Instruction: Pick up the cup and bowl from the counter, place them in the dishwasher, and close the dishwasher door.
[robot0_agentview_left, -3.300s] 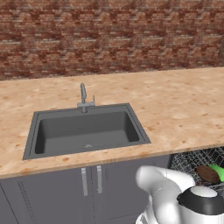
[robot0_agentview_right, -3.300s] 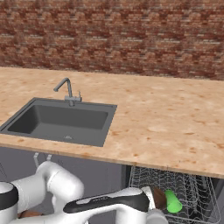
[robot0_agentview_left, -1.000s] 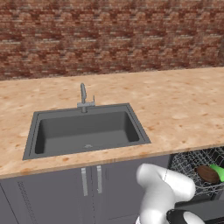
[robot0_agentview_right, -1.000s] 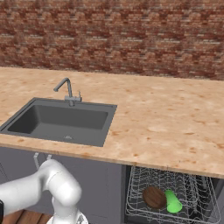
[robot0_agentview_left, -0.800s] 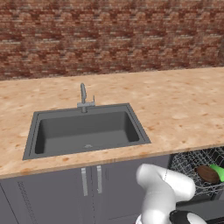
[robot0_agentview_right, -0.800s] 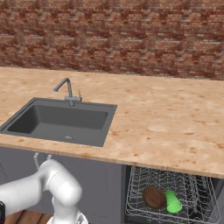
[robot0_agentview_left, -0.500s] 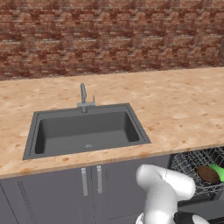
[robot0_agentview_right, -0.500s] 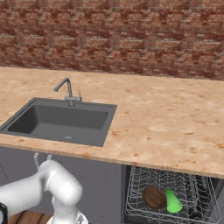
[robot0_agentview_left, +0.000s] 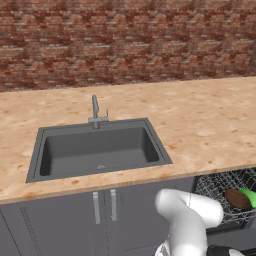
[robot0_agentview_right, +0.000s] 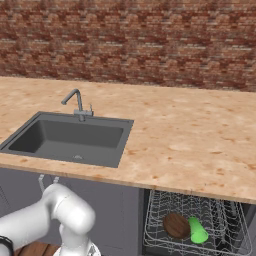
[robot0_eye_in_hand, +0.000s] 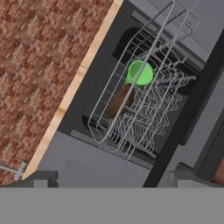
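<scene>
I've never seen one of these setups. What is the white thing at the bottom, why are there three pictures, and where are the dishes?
The white shape is a robot arm in a simulated kitchen. Two pictures come from cameras riding on its base, behind it to the left and right, looking over the counter and its sink. The third comes from a camera on the arm's hand, so it looks tilted. Below the counter the dishwasher stands open with its rack pulled out. A green cup and a brown bowl lie in the rack side by side. The jaws are open and hold nothing.
</scene>
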